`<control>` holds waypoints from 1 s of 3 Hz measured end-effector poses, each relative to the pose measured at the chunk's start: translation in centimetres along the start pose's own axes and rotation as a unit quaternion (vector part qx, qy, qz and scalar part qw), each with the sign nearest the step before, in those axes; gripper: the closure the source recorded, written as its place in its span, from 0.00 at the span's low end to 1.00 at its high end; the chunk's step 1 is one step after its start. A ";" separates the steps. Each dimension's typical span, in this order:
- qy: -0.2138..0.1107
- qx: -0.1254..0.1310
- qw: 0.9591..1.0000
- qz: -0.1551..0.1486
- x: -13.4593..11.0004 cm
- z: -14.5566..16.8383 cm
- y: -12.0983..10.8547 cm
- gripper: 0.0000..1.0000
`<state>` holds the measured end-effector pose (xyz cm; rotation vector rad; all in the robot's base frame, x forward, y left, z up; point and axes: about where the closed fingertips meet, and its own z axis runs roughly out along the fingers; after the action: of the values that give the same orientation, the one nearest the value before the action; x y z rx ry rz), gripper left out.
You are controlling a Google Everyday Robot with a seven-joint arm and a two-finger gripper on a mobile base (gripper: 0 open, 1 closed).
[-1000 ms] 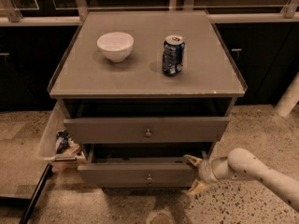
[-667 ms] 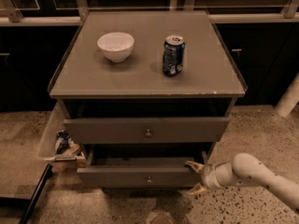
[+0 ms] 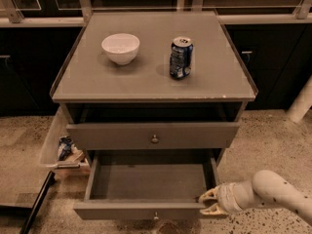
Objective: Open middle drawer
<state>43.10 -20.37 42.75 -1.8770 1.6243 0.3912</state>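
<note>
- The middle drawer [image 3: 127,210] stands pulled far out under the tabletop [image 3: 97,84], with its grey inside showing, so the task looks nearly done.
- The tool [image 3: 208,203] is at the right end of the drawer front. Its fingers are a little apart with the panel between them, seemingly pinching it for the pull.

One camera looks down, near, at cabinet [image 3: 146,84] front; jaws lower right

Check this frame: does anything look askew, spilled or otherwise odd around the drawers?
Nothing is spilled or damaged. One oddity: the tool sits at the right end of the middle drawer front, not at its knob. The drawer above also looks slightly ajar.
</note>
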 end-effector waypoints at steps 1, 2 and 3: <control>0.003 0.002 1.000 -0.006 -0.5 -0.8 0.9 0.86; 0.003 0.002 1.000 -0.006 -0.5 -0.8 0.9 0.62; 0.003 0.002 1.000 -0.006 -0.5 -0.8 0.9 0.39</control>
<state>41.98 -20.57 43.40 -1.8863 1.6145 0.3781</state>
